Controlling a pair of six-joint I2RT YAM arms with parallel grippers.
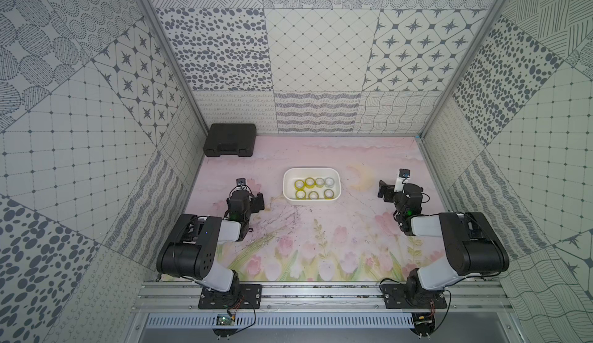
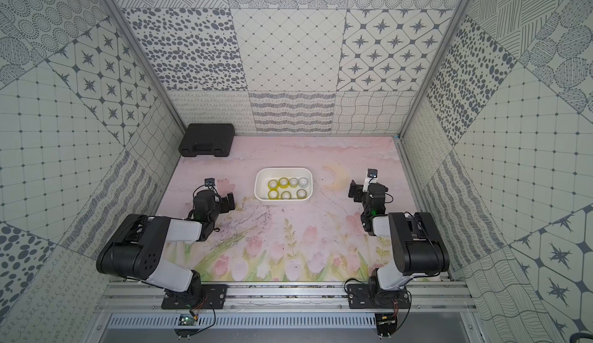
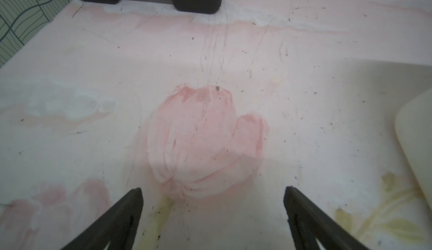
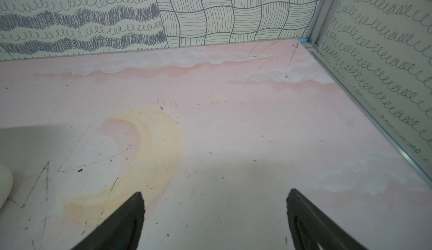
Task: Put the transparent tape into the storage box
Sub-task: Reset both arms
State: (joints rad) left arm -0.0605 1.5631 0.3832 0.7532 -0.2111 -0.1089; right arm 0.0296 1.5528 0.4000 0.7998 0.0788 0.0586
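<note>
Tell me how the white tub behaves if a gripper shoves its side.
The storage box looks shallow and wide-based, so it probably slides on the flat table rather than tips. The tape rings lying flat inside add little weight and may shuffle.

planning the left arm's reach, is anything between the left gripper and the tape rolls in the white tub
Only the side wall of the storage box: all seven rolls of transparent tape lie inside it, and the open, empty left gripper sits off to its side. Nothing else visible stands between them.
</note>
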